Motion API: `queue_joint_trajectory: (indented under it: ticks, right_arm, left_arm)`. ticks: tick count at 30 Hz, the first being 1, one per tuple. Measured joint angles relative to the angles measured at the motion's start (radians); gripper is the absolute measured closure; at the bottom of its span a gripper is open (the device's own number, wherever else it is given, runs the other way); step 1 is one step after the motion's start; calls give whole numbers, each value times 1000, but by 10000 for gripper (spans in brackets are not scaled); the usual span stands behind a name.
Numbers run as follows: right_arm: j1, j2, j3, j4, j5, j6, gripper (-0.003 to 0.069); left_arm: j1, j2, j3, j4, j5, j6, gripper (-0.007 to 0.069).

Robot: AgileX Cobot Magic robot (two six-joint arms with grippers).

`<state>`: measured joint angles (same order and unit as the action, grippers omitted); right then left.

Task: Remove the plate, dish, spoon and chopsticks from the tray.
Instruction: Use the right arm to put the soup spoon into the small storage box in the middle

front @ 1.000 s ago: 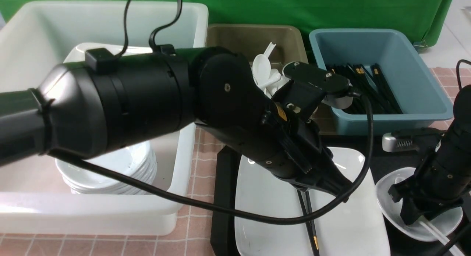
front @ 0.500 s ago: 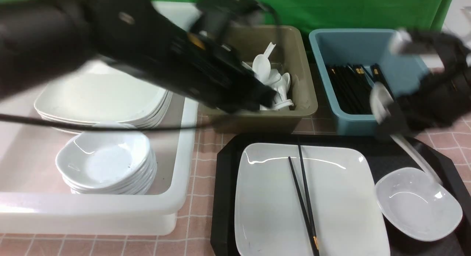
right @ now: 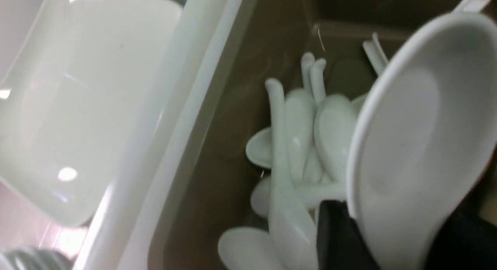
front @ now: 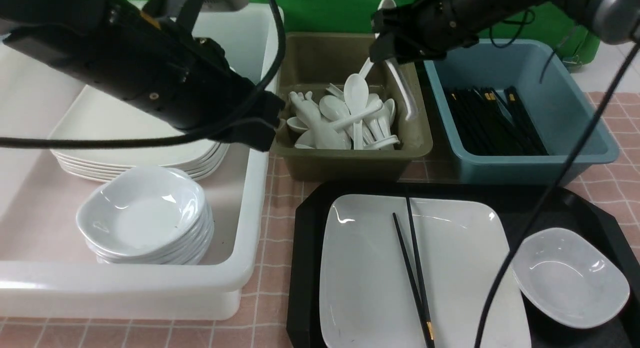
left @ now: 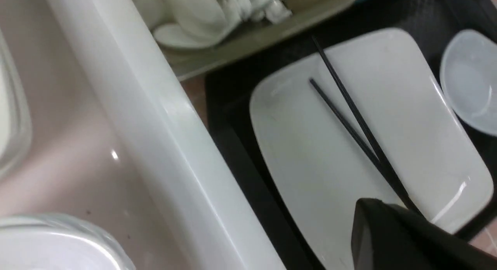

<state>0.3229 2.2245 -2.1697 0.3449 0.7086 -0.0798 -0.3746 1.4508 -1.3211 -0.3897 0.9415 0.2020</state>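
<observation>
One spoon is being held pinched by the right gripper; plate, dish and chopsticks are awaiting clearance; the left gripper is being kept pressed together.

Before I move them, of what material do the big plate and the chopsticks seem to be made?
Plate: likely glazed ceramic, by its bright reflections, though glossy plastic is possible. Chopsticks: smooth black, with a gold band; plastic or lacquered wood, I cannot tell.

matte black arms trailing loose black cables.
</observation>
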Motion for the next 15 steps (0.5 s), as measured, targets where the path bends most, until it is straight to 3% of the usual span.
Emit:
queue_joint_trajectory:
  ticks: [8, 12, 15]
  right_arm:
    - [0, 62, -88, 0, 42, 44, 244]
    - [-1, 27, -91, -13, 138, 5, 235]
    - [-12, -39, -110, -69, 306, -31, 241]
  left_arm:
    - [-155, 0, 0, 19, 5, -63, 628]
    - [-237, 5, 0, 50, -28, -132, 628]
    - [-288, 24, 0, 64, -53, -190, 628]
